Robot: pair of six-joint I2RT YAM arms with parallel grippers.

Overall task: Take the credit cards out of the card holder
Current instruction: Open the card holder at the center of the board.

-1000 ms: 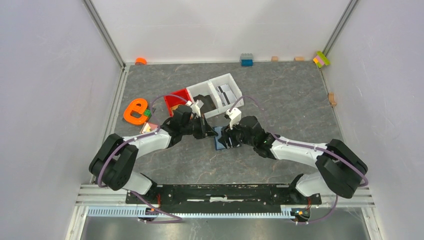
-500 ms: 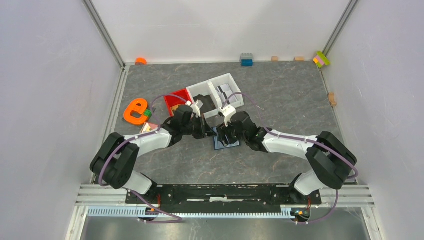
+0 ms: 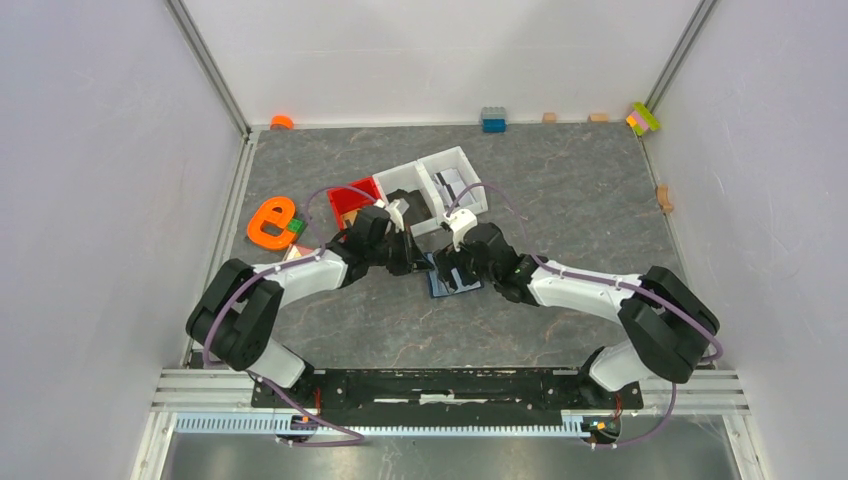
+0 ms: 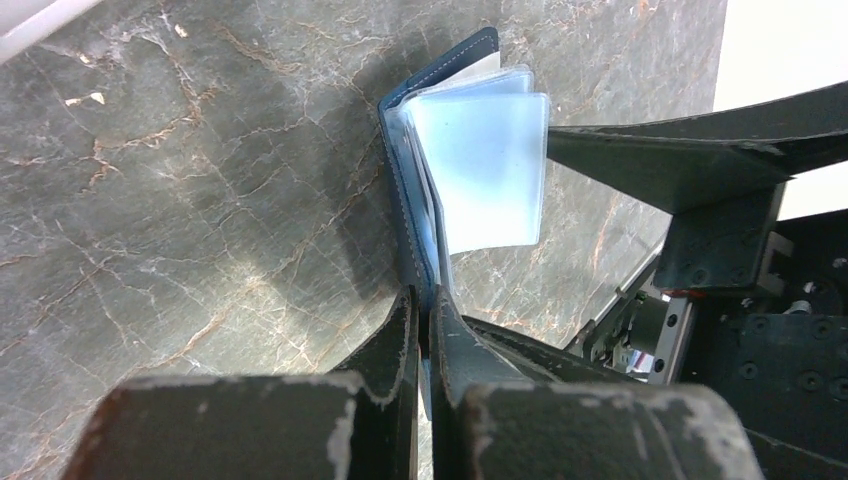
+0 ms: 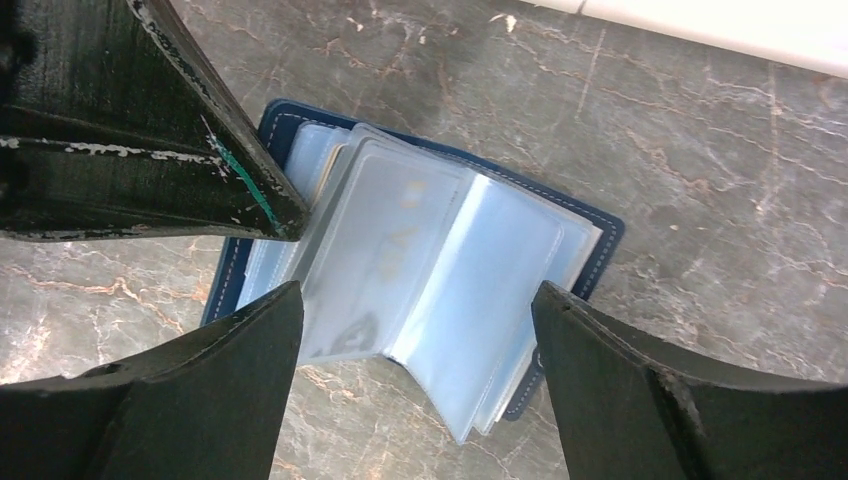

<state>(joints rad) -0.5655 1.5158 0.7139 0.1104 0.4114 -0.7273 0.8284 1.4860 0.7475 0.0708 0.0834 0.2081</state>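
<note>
The navy-blue card holder [image 3: 443, 280] lies open on the table, its clear plastic sleeves fanned out [image 5: 440, 270]. A pale grey card seems to show through the left sleeve [image 5: 365, 250]. My left gripper [image 4: 424, 300] is shut on the holder's navy cover edge [image 4: 410, 230], at the holder's left side in the top view [image 3: 420, 264]. My right gripper [image 5: 417, 300] is open, its jaws straddling the sleeves from above, and it shows in the top view [image 3: 455, 268]. Grey cards [image 3: 455, 186] lie in the right compartment of the white bin.
The white bin [image 3: 468, 165] and a red bin [image 3: 350, 197] stand just behind the grippers. A black item [image 3: 405, 200] lies in the bin's left compartment. An orange piece [image 3: 270, 222] is at the left. Small blocks [image 3: 493, 120] line the back wall.
My right gripper has moved a little left and away from me, over the holder's sleeves. My left gripper has stayed shut on the cover, almost still.
</note>
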